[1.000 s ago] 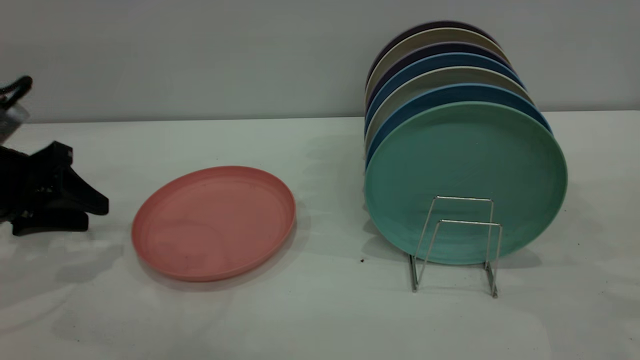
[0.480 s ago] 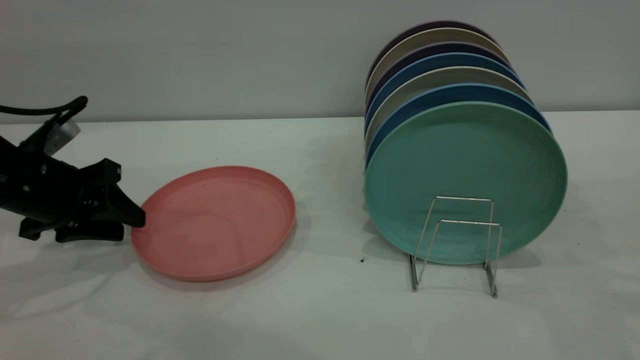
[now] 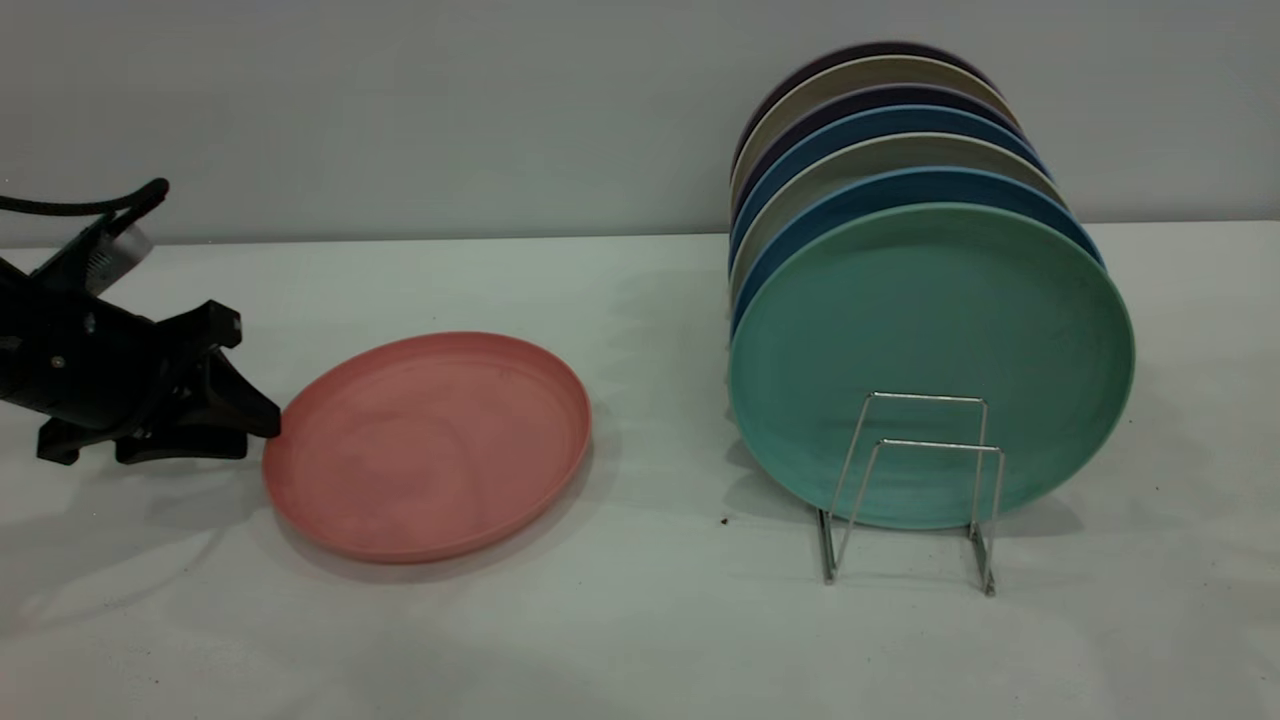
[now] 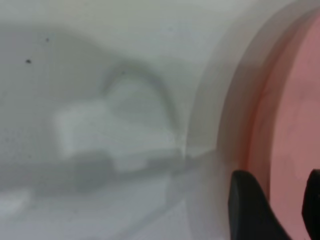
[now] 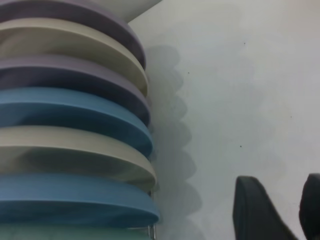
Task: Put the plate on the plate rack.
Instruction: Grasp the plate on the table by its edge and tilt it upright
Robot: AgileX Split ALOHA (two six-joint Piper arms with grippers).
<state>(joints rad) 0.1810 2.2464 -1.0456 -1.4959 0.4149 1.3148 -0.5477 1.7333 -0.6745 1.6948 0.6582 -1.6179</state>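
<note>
Salmon-pink plate (image 3: 428, 446) lay flat on the table (image 3: 640, 640), well apart from the wire plate rack (image 3: 912, 490). My left gripper (image 3: 250, 420) sat at its rim, fingers apart, holding nothing. Grasp, lift, racking all remained.

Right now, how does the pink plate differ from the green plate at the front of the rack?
The pink plate lies flat on the table; the green plate stands on edge in the plate rack. The pink one sits alone, the green one fronts a row of plates. Both are round, matte and look alike in size.
</note>
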